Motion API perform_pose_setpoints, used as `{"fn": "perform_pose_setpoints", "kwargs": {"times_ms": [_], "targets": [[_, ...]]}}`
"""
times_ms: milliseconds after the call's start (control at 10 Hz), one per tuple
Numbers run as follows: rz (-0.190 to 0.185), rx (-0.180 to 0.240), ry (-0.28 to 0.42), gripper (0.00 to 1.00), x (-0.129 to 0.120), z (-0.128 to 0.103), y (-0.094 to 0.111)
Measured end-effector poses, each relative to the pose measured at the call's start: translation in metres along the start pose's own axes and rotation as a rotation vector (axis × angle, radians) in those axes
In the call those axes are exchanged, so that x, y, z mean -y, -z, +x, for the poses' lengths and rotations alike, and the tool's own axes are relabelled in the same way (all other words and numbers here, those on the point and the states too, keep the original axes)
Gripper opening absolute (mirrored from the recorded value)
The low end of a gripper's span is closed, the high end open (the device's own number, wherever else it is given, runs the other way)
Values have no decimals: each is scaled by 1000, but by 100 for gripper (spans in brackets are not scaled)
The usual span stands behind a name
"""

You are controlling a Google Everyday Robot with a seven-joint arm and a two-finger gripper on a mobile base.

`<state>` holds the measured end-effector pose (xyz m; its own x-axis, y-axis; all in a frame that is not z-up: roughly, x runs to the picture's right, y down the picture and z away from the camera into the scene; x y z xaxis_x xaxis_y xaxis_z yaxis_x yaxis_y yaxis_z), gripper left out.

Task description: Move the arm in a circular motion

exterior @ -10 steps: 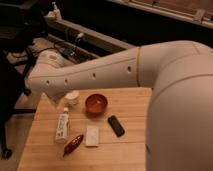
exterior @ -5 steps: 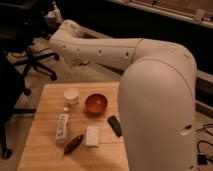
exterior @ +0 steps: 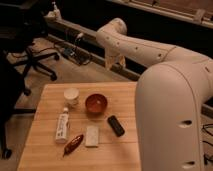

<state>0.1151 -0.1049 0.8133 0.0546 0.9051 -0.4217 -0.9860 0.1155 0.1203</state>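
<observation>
The arm point(exterior: 170, 95) is thick, smooth and cream-white, with small dark screw holes. It fills the right side of the camera view and reaches up and left to a rounded joint point(exterior: 112, 31) beyond the wooden table point(exterior: 45, 155). From that joint a short segment hangs down. The gripper point(exterior: 116, 61) is at its lower end, above the floor behind the table's far edge and apart from everything on the table.
On the table stand a white cup point(exterior: 71, 95), a red-brown bowl point(exterior: 96, 103), a black device point(exterior: 116, 125), a white bottle point(exterior: 62, 127), a white block point(exterior: 92, 136) and a reddish packet point(exterior: 73, 143). An office chair point(exterior: 30, 55) and cables point(exterior: 75, 50) are at the left.
The arm's far end has swung from the left to the right, away behind the table. The things on the table have not moved.
</observation>
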Motion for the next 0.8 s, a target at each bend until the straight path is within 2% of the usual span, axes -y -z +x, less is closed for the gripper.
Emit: {"fn": "perform_pose_setpoints", "kwargs": {"times_ms": [300, 400, 500, 600, 800], "targets": [[47, -94, -55, 65, 49, 58, -18], [50, -100, -57, 65, 53, 70, -19], [51, -109, -58, 65, 56, 95, -22], [50, -113, -45, 65, 50, 122, -22], [32, -95, 29, 65, 15, 159, -14]]}}
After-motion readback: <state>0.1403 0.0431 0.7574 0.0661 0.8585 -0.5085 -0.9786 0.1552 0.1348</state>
